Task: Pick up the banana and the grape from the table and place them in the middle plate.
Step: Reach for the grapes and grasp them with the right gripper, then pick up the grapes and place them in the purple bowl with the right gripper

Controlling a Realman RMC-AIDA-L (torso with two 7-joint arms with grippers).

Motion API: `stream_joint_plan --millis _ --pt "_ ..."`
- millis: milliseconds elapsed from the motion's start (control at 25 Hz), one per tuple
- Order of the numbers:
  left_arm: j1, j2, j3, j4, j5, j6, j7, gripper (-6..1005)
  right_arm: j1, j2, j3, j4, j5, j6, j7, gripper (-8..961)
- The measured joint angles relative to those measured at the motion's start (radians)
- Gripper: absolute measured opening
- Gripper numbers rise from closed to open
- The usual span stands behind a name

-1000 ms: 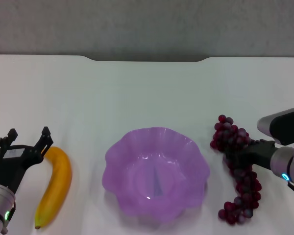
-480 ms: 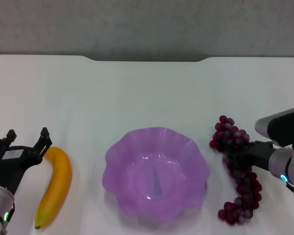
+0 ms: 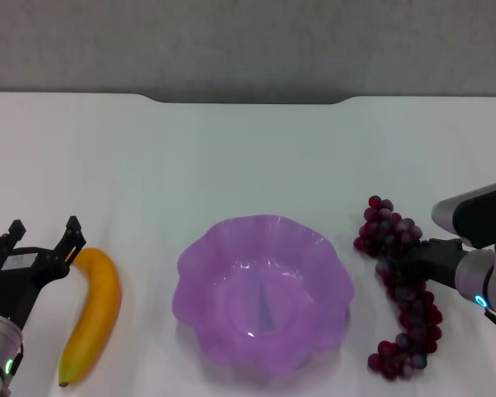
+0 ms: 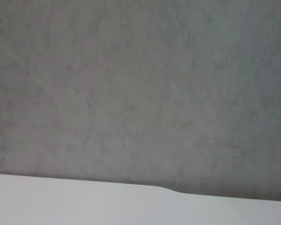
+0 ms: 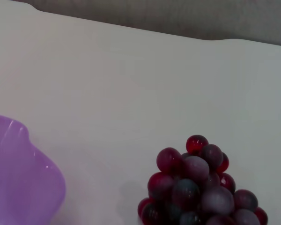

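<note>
Head view: banana [image 3: 94, 313] lies lengthwise near-to-far, dark tip nearest.

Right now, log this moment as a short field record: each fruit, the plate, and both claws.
banana: on the table, left of the plate
grape: bunch on the table, right of the plate
middle plate: purple, holds no fruit
left claw: open, beside the banana's far end, holding nothing
right claw: at the middle of the bunch; grip cannot be judged
task: neither fruit placed yet
</note>
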Motion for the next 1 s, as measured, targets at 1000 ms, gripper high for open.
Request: stream_joint_plan --millis 1000 --pt "0.008 0.000 0.000 0.002 -0.004 0.013 0.000 892 -0.041 0.000 -0.013 0.066 -0.009 -0.042 -0.003 337"
